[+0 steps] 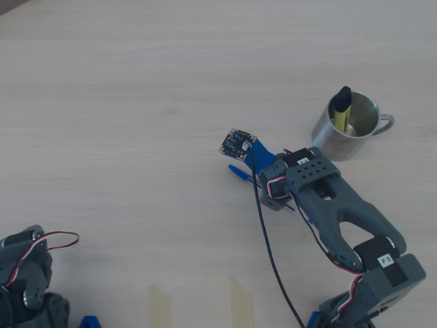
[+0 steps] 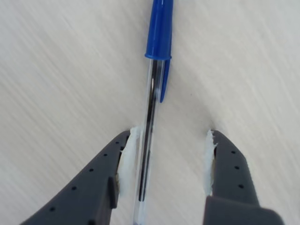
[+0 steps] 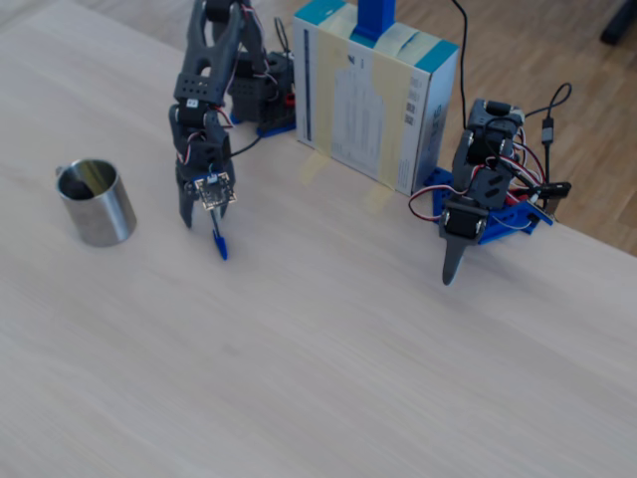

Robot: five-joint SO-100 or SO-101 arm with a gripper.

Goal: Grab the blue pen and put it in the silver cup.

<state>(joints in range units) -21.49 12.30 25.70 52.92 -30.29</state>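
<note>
yellow marker [image 1: 343, 108] in silver cup [image 1: 334, 140], blue pen [image 1: 240, 171] under arm [image 1: 334, 205]

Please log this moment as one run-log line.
tool: open, straddling blue pen | pen: flat on table | silver cup: holds yellow marker
</note>
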